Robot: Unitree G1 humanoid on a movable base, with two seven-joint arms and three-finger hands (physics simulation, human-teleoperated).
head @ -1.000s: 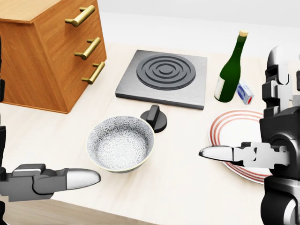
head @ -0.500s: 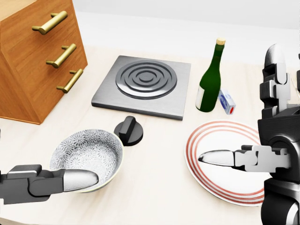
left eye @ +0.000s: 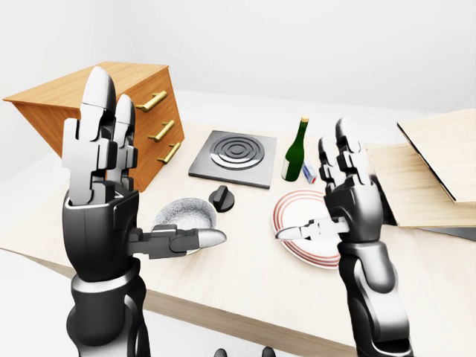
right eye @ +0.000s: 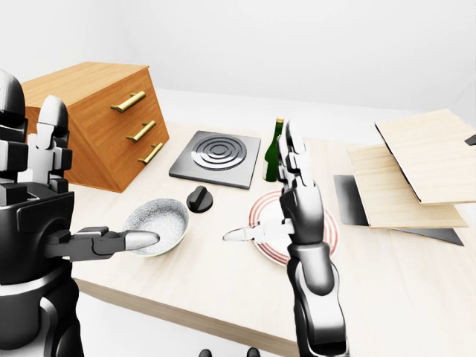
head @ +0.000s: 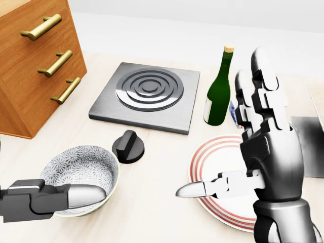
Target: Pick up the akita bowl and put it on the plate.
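Observation:
The akita bowl [head: 81, 169], white with a grey flower pattern, stands on the pale table at the lower left of the head view. A white plate [head: 210, 159] with red rings lies to its right. My left hand [left eye: 160, 163] is open, fingers upright, and its thumb [head: 86, 195] points right across the bowl's near rim without gripping it. My right hand [head: 223, 126] is open too, held above the plate with fingers up and thumb [head: 195, 190] pointing left. It hides much of the plate's right side. Neither hand holds anything.
A black knob [head: 128, 147] sits just above the bowl. Beyond it lies a grey hob plate [head: 147, 93], with a wooden drawer chest [head: 30, 66] at the left. A green bottle [head: 217, 96] and a small box [head: 233, 115] stand above the plate. Wooden boards [left eye: 439, 163] lie at the right.
The camera has moved, so the whole scene has slid left in the head view. My right hand has come leftward over the plate. The left thumb stays by the bowl.

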